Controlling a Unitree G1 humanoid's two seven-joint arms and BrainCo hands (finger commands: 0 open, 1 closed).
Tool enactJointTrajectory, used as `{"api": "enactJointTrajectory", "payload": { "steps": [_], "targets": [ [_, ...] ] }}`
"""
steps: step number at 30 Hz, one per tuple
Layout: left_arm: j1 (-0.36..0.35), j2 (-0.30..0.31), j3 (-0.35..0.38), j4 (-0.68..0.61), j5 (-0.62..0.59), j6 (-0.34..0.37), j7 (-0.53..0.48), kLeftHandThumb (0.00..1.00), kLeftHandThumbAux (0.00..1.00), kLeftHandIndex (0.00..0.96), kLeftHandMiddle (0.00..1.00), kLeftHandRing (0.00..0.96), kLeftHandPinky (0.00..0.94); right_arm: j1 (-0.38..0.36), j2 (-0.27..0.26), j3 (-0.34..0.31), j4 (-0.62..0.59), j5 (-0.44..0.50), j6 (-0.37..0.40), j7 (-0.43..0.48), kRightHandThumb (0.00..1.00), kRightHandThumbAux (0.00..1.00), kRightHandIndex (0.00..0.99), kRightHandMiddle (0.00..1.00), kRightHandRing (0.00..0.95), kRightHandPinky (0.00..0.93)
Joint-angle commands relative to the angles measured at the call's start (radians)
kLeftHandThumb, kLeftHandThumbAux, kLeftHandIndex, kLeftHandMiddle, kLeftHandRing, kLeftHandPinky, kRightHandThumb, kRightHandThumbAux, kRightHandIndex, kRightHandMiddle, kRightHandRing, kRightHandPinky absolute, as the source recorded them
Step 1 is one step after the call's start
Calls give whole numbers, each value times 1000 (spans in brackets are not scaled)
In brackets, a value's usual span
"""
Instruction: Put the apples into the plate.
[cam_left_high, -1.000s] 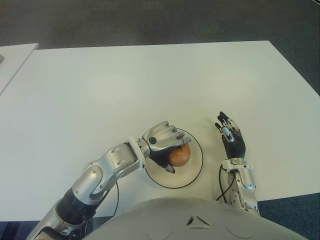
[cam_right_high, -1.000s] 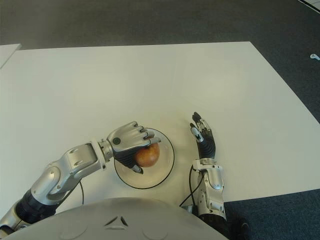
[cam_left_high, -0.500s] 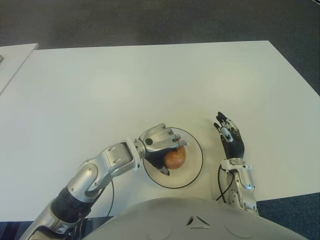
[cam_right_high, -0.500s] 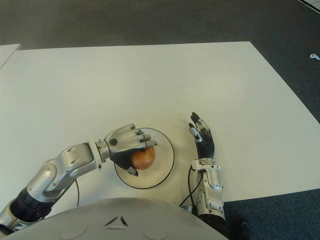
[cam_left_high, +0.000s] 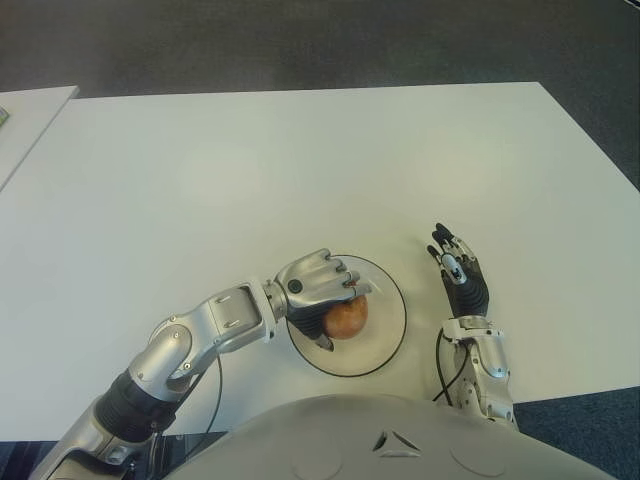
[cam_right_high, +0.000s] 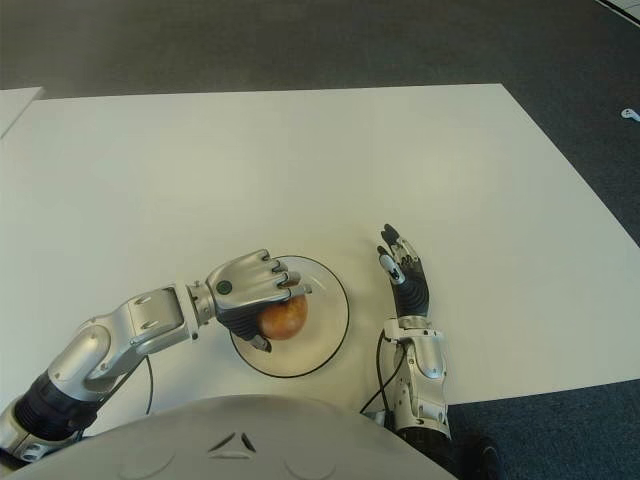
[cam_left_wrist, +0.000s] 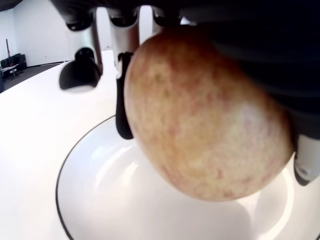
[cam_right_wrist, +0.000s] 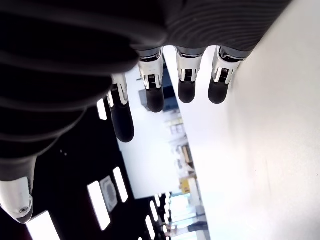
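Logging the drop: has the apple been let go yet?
No. The left hand has its fingers curled around the apple over the plate.

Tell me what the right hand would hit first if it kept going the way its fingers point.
Probably nothing: the open right hand points across bare table, away from the plate.

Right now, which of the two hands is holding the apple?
The left hand, over the plate, with its fingers curled around the apple. The right hand shows beside the plate on its right, open and empty.
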Motion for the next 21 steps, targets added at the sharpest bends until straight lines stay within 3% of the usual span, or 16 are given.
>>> {"api": "enactJointTrajectory", "payload": {
  "steps": [1,11,21],
  "targets": [
    [-20,23,6,18,37,-30,47,724,693,436,841,875,872,17,7,-2,27,-9,29,-13,403,551,261,132,38,11],
    [-47,45,-7,68,89,-78,115,717,698,437,843,872,861,21,4,1,22,-11,37,-14,382,539,259,122,22,17],
    [-44,44,-3,75,99,-74,124,713,699,443,839,860,853,27,7,10,12,-11,40,-13,381,540,263,131,35,17]
  ]
}}
